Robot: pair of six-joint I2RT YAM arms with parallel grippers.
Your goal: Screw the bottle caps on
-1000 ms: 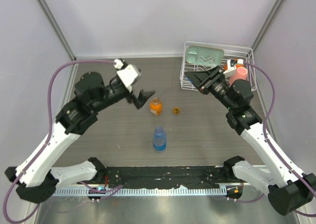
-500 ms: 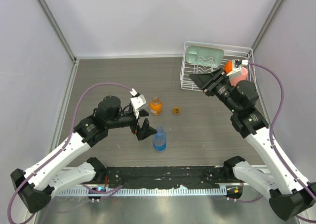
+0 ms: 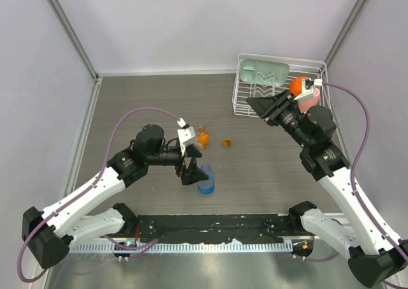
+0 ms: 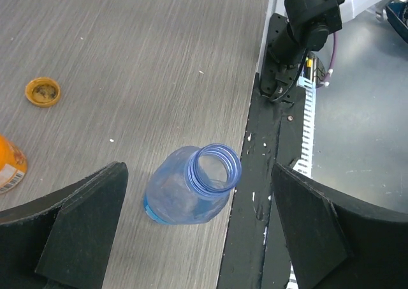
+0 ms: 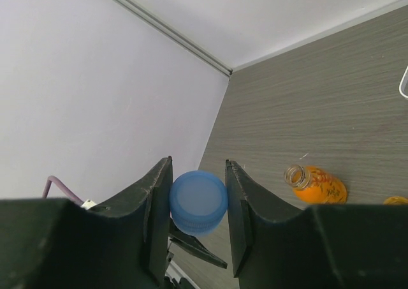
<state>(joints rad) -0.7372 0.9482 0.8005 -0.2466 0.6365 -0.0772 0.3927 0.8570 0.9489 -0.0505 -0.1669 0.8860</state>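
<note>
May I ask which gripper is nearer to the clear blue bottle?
Left. The left gripper sits open right beside the clear bottle; the right gripper is far off by the wire rack, holding the blue cap.

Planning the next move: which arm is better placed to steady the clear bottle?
Left, likely: the left hand is open right beside the clear bottle; the right hand is farther away, shut on the blue cap.

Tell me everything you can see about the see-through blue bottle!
The blue bottle looks like see-through plastic, with a brighter blue band low down. Its round mouth is open, no cap, with screw ridges round the neck. It stands upright on the grey table near the front edge, just beyond the open fingers of the left pincer, which do not touch it.
</note>
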